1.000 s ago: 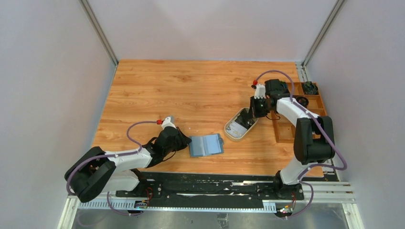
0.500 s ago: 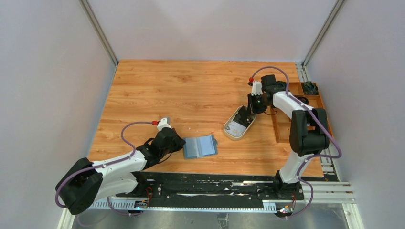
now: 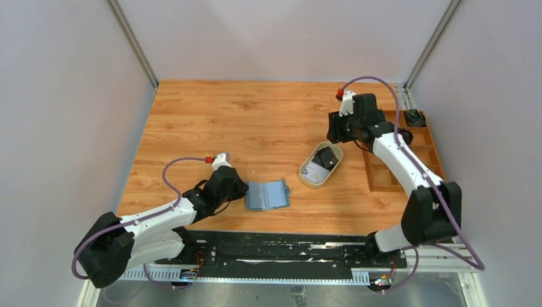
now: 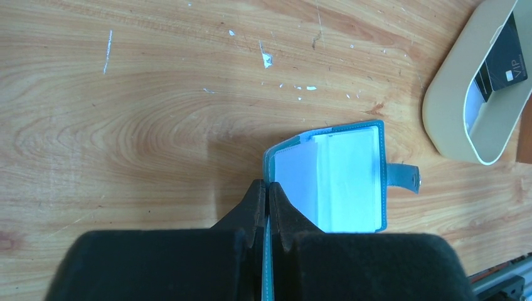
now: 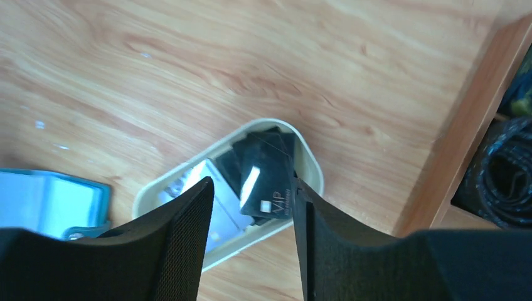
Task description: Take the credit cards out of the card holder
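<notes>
Teal from above: clamping left edge of open card holder [image 3: 267, 195] on tabletop [image 3: 255, 121] with closed left pincer [image 3: 244, 194]; hovering parted, empty right pincer [image 3: 337, 131] above beige tray [image 3: 304, 174] holding credit cards [image 3: 328, 157].
Left wrist: showing pale pockets, leftover cards unclear.
Right wrist: showing black and whitish cards in tray; seeming mostly done.

Wood-grain tabletop [image 3: 255, 121] with pale scuffs, teal card holder [image 3: 267, 195] lying open near the front edge, beige oval tray [image 3: 307, 181] just to its right and apart from it, wooden compartment box [image 3: 382, 179] along the right edge
</notes>
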Action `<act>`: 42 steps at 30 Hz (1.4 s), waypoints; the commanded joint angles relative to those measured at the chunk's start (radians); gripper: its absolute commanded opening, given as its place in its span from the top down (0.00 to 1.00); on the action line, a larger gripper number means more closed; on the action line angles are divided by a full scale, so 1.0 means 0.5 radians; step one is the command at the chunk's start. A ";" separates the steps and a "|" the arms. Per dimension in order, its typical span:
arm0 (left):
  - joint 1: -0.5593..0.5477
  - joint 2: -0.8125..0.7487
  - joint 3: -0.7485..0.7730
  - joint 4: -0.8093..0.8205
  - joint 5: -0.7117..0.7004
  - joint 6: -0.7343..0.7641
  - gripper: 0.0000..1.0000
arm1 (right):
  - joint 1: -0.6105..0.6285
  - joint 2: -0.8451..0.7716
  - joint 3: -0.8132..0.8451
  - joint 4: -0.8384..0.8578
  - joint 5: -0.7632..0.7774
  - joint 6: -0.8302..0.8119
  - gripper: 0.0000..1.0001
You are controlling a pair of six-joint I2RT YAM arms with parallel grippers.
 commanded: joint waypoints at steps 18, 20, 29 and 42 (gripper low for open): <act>-0.010 0.172 0.263 -0.154 0.017 0.050 1.00 | 1.646 0.184 -0.369 0.894 0.280 0.672 0.46; -0.010 0.172 0.257 -0.149 0.017 0.046 1.00 | 1.676 0.217 -0.334 0.909 0.275 0.676 0.46; -0.010 0.177 0.234 -0.139 0.017 0.026 1.00 | 1.719 0.463 -0.257 0.909 0.313 0.691 0.45; -0.002 0.152 0.173 -0.114 0.043 -0.042 1.00 | 1.750 0.515 -0.340 1.062 0.454 0.799 0.45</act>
